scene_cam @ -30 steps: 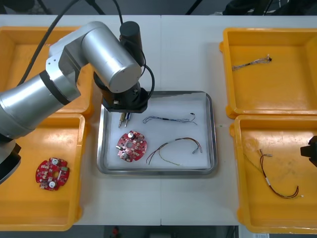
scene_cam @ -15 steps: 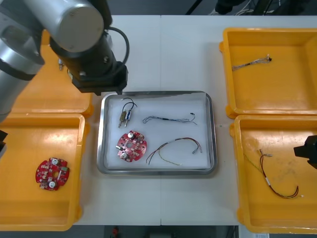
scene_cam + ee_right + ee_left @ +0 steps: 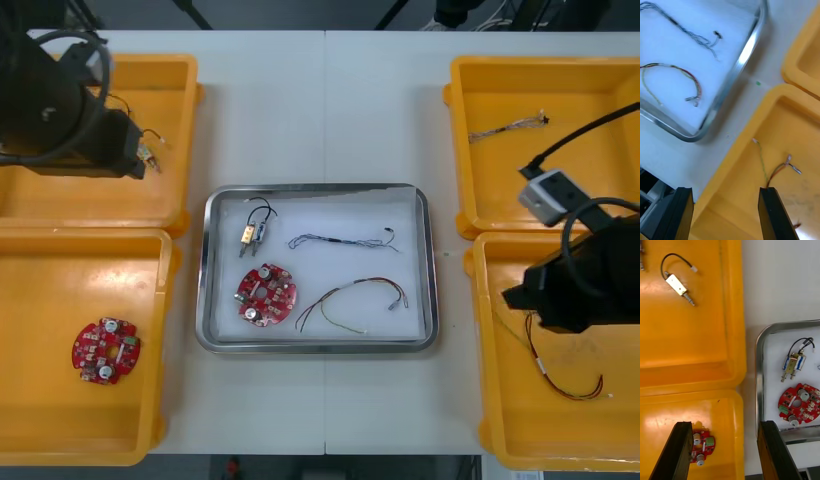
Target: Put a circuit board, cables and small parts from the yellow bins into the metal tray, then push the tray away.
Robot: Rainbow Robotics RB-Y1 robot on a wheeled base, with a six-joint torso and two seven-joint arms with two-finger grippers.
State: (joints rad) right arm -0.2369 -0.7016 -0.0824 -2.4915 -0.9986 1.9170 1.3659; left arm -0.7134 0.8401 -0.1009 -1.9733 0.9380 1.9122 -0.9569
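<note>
In metal tray (image 3: 432,300): red circuit board (image 3: 266,294), two small metal parts (image 3: 252,230), blue-white cable (image 3: 340,240), red-yellow cable (image 3: 370,282). Left gripper (image 3: 724,425), right gripper (image 3: 725,191) spread wide, empty. Push pending.

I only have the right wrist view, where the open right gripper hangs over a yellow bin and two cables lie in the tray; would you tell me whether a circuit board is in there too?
Observer: Yes, one red circuit board lies in the metal tray, toward its left side.
Operator: Thank you. Any small metal parts?
Observer: Two small metal parts lie just beyond the board, not touching it.
Operator: And the left gripper?
Observer: The left gripper is open over the left yellow bins, clear of the tray.
</note>
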